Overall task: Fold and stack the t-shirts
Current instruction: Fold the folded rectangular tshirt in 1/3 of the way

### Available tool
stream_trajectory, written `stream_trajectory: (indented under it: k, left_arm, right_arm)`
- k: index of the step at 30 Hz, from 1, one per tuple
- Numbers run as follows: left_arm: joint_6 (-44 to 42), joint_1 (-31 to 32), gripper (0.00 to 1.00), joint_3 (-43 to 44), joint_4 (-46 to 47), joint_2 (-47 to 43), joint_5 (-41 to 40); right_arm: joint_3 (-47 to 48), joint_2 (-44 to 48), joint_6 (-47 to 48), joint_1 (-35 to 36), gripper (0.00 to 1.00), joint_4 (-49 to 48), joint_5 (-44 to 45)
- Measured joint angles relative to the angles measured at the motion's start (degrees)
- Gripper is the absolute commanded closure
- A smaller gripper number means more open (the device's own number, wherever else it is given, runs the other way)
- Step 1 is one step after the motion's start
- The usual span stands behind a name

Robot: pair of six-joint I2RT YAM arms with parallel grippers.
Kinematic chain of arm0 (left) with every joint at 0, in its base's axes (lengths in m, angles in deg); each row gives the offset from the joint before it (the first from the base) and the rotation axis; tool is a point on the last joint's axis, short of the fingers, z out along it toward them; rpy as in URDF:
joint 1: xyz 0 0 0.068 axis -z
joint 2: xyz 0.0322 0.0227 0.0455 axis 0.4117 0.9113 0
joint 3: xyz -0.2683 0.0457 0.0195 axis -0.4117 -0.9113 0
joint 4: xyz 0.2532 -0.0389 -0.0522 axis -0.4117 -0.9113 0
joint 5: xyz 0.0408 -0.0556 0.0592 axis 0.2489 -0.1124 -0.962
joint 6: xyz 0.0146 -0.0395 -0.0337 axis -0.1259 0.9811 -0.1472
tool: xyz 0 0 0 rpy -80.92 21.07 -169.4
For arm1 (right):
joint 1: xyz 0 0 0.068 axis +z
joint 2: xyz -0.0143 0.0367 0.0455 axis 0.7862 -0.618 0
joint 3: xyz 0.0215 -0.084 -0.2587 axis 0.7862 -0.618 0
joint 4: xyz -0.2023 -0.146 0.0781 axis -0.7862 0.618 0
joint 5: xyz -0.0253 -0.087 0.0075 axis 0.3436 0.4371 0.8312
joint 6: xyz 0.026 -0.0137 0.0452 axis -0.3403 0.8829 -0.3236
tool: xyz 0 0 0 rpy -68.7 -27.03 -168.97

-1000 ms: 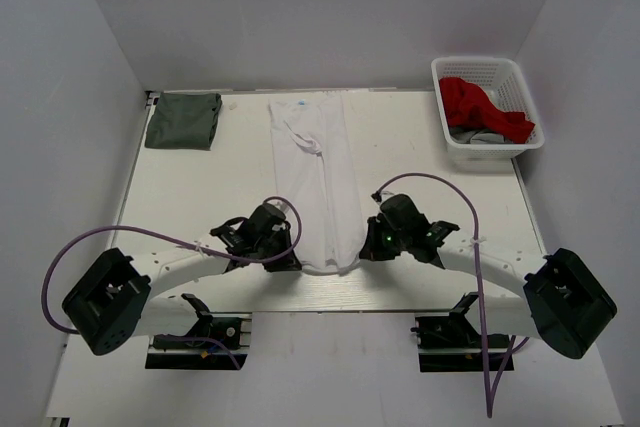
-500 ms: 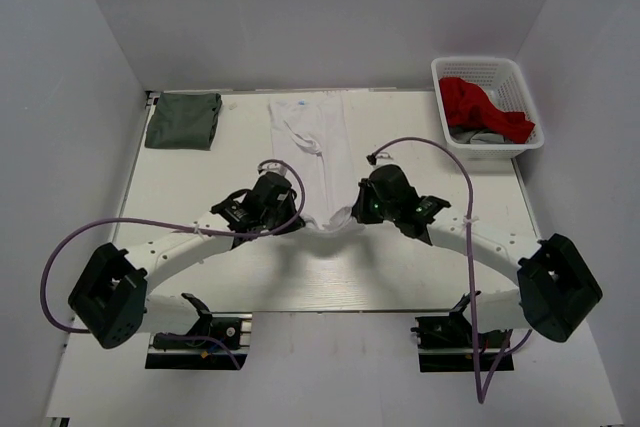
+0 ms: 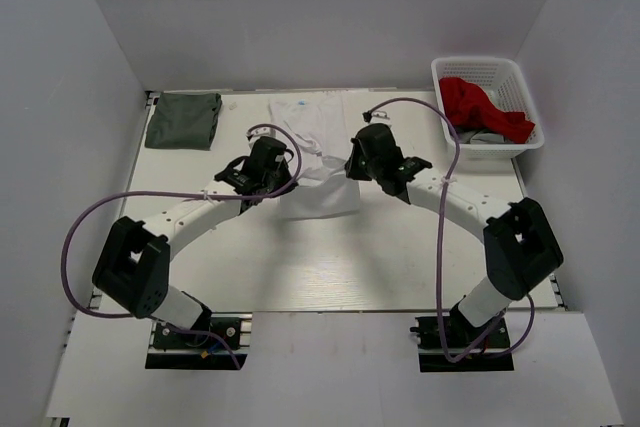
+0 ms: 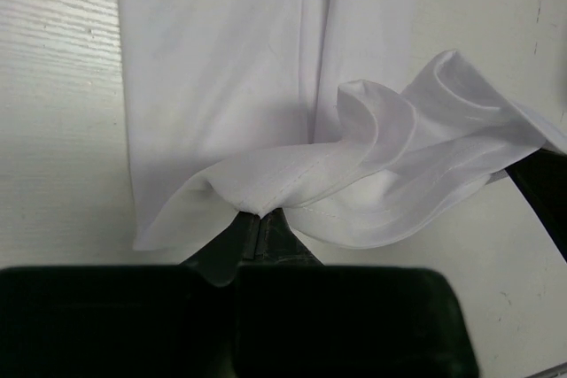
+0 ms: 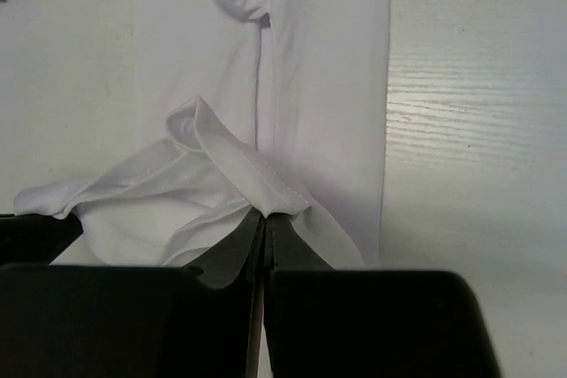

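1. Left claw (image 3: 288, 187) and right claw (image 3: 350, 177) each pinch the near hem of the plain white cloth t-shirt (image 3: 312, 125) at mid-table. The folded dark grey-green cloth t-shirt (image 3: 183, 119) lies far left.
2. Left wrist view: the fingers are pressed together on the bunched hem, which is held up over the flat shirt.
3. Right wrist view: the fingers are pressed together on the hem's right end.

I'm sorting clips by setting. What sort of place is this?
Probably a lab robot cell, not a home: plain white walls enclose a white table, the left claw and right claw pinch a white t-shirt, and a basket of clothes sits far right.
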State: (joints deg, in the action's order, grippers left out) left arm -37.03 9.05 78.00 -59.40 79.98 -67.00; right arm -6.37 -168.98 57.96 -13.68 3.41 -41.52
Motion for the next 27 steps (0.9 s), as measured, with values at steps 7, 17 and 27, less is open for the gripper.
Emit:
stream_trajectory:
  k: [7,17,27]
  left_arm:
    - [-1.64,-2.29,1.00,2.16,2.08,3.67,-0.50]
    - [-3.15,-6.05,1.00,6.05,5.20,11.72,1.73]
    - [-3.32,-8.09,0.97,8.66,7.23,17.62,2.97]
  right_arm:
    - [5.57,-6.27,1.27,-2.10,1.00,0.13,-0.79]
    - [9.75,-13.22,1.86,-4.74,1.00,0.02,-2.03]
    - [15.65,-21.22,2.47,-6.62,1.00,-0.02,-5.64]
